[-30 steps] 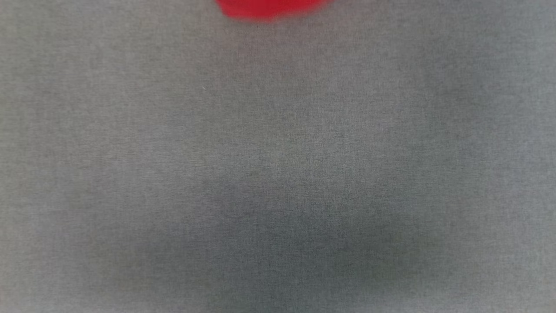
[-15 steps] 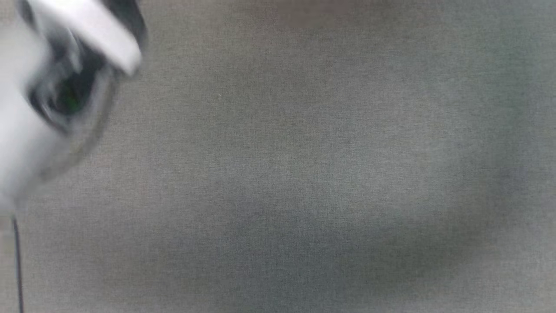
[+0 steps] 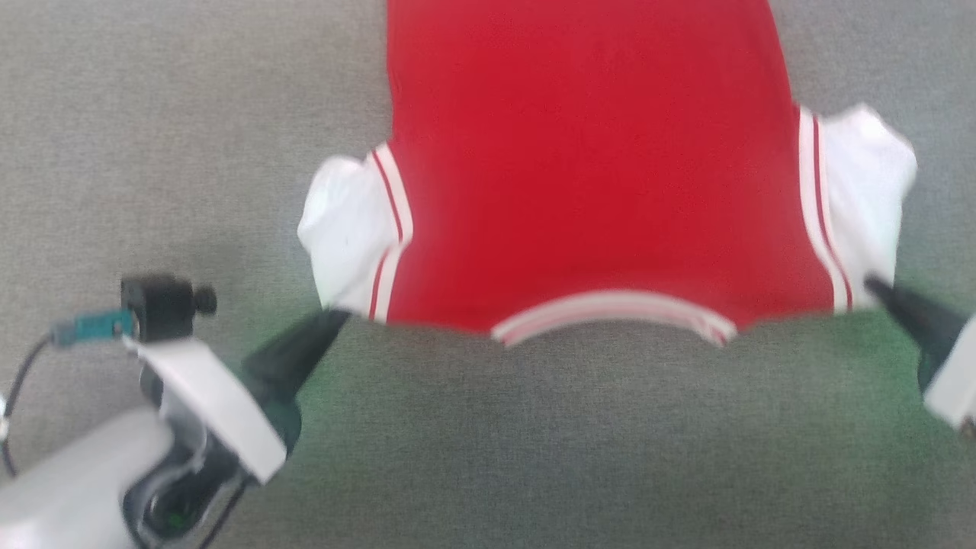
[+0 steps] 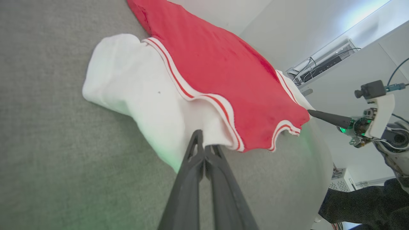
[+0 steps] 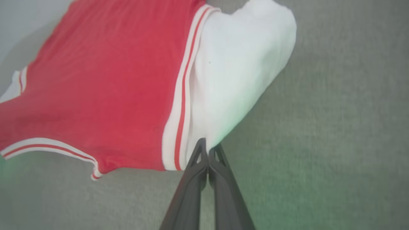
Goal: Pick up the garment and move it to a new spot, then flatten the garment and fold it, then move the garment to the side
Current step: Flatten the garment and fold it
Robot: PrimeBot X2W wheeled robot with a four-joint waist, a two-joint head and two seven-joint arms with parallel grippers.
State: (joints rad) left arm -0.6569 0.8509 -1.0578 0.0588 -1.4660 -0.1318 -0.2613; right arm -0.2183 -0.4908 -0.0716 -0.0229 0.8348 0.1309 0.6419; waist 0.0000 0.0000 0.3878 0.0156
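Both pincers are pressed together on cloth. The left pincer (image 3: 334,319) pinches the near corner of one white sleeve (image 3: 347,229), and the right pincer (image 3: 875,285) pinches the other sleeve (image 3: 865,175). Between them the red jersey (image 3: 587,168) is stretched, with its striped collar (image 3: 610,309) nearest the robot. Its near edge is raised and the rest lies on the grey tabletop (image 3: 534,442).

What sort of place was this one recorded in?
Likely a robotics lab or test room: a grey fabric-covered table holding the red and white jersey shirt, plain white walls, and a shelf of dark cabled electronics.
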